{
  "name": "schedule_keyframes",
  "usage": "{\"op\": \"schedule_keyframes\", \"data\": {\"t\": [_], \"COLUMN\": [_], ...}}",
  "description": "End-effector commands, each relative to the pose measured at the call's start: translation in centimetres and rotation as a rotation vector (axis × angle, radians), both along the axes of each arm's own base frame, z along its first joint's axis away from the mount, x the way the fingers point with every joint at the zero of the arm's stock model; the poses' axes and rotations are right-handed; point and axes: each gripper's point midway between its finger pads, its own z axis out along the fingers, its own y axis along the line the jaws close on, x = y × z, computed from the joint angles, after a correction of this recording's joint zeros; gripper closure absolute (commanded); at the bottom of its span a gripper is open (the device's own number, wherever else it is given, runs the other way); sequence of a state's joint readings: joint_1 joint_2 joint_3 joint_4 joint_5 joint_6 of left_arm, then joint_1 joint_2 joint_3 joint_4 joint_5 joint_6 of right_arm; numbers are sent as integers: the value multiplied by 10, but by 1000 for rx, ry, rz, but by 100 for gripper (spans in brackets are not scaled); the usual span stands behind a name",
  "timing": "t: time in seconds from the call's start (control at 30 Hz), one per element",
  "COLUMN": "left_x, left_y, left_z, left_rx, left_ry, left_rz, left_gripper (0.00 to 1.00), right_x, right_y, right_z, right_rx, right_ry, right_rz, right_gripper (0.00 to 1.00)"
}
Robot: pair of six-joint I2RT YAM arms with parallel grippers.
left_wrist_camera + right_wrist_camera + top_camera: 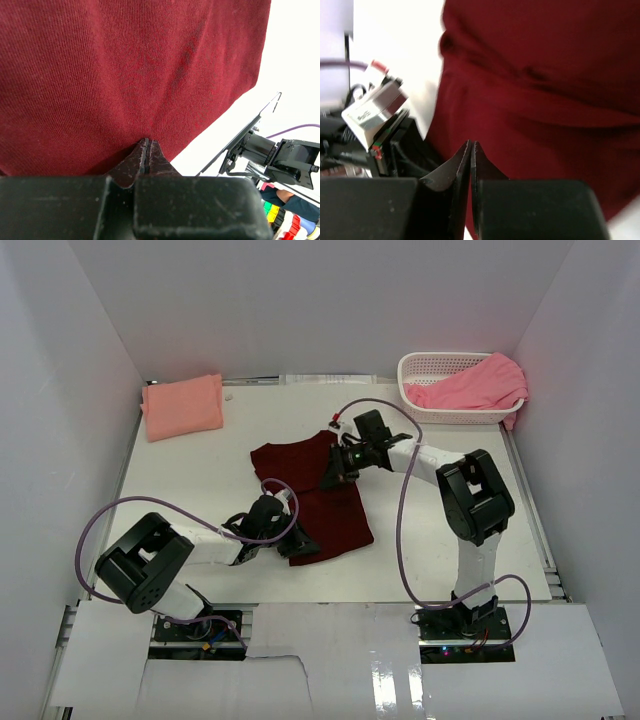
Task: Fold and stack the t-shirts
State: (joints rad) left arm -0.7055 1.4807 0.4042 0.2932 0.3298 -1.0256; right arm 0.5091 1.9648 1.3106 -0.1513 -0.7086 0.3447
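The dark maroon t-shirt (335, 520) lies spread in the middle of the table and fills both wrist views (125, 70) (545, 90). My left gripper (298, 545) (147, 143) is shut on its near-left edge, and creases fan out from the tips. My right gripper (336, 472) (471, 145) is shut but empty, moving above the shirt, with folds in the cloth just beyond it. The salmon-peach t-shirt (182, 406) lies folded at the far left. The brighter pink t-shirt (472, 386) is bunched in the basket and hangs over its right rim.
The white lattice basket (425, 365) stands at the far right corner. White walls close in the table on the left, back and right. Purple cables (400, 510) loop beside both arms. The right arm's base (470, 620) is near the front edge.
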Motion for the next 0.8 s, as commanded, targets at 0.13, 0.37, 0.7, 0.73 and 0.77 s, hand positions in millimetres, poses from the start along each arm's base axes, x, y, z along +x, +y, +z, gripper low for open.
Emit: {"op": "schedule_keyframes", "data": {"t": [0.13,0.37,0.7,0.73,0.77], "left_x": [-35,-35,-36,-35,-36], "left_y": [35,36,36,36,37], "left_z": [-48,-49,-50,-49,-50], "left_rx": [194,196,197,195,196], "left_ry": [135,137,141,140,141], "left_rz": [-13,-13,-15,-13,-13], "left_gripper": [100,100,100,100,100], "right_x": [-39,-49,-53,-50,-48], "right_y": [20,28,40,40,41], "right_z": [-8,-32,-67,-70,-70], "right_rx": [13,-22,-14,-18,-18], "right_ry": [0,15,47,39,31], "right_rz": [139,159,153,143,138], "right_gripper": [92,92,92,92,92]}}
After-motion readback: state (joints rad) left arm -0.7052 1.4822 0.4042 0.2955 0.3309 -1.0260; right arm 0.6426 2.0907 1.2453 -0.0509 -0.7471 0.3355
